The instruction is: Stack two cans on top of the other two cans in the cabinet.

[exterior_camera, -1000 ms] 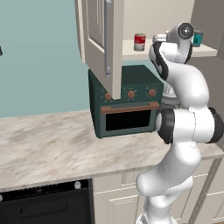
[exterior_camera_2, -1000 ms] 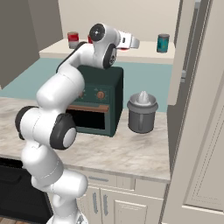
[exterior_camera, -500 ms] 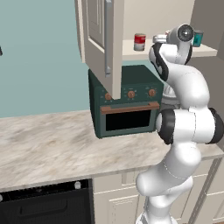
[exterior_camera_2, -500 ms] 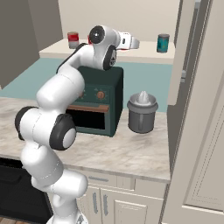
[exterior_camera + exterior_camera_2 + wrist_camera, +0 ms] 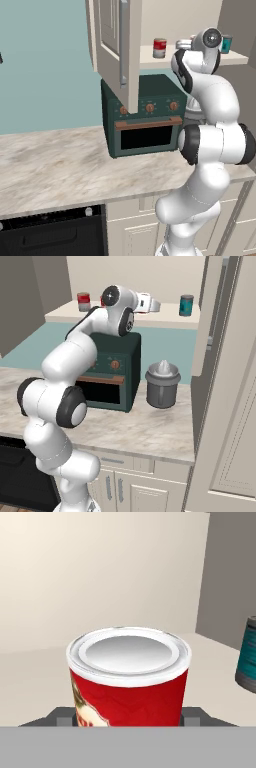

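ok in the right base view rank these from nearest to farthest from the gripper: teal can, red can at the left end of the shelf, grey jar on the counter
1. Teal can: on the cabinet shelf, ahead of the gripper, at about its height.
2. Red can: far left end of the same shelf, behind the arm.
3. Grey jar: well below, on the counter beside the green oven.

The first two are fairly close; the teal can looks nearer.

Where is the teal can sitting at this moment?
The teal can stands upright on the cabinet shelf toward its right end in the right base view, apart from the red can at the claw, and above the grey canister.
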Controlling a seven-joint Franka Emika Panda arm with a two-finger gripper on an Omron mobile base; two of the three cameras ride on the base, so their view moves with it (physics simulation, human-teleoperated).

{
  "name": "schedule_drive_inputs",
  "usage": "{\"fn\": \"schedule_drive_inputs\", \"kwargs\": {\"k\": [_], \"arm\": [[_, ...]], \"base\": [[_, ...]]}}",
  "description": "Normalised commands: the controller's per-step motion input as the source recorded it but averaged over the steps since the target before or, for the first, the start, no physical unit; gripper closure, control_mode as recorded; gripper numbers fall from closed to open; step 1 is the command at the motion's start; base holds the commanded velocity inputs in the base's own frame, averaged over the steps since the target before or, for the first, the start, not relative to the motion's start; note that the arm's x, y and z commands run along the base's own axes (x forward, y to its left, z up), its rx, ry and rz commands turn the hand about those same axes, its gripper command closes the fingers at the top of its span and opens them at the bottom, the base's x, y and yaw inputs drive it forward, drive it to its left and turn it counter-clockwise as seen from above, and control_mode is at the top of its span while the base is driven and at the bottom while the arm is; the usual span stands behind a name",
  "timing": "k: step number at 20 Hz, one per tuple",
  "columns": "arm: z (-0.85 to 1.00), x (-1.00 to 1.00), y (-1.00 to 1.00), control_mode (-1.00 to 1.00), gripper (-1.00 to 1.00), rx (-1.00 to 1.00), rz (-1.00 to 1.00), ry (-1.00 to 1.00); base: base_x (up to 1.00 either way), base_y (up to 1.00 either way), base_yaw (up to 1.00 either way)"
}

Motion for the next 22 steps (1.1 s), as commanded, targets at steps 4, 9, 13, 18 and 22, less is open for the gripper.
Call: {"fn": "schedule_drive_inputs", "kwargs": {"k": [4, 9, 13, 18, 22], "arm": [[0.04, -0.01, 0.0, -1.0, 1.0, 0.0, -0.09, -0.01], [0.09, -0.02, 0.0, -1.0, 1.0, 0.0, -0.1, 0.0], [0.13, -0.08, 0.0, -1.0, 1.0, 0.0, -0.12, 0.0], [0.18, -0.13, -0.05, -1.0, 1.0, 0.0, -0.11, 0.0], [0.23, -0.13, -0.03, -1.0, 1.0, 0.0, -0.1, 0.0]], "base": [[0.0, 0.0, 0.0], [0.0, 0.0, 0.0], [0.0, 0.0, 0.0], [0.0, 0.0, 0.0], [0.0, 0.0, 0.0]]}}
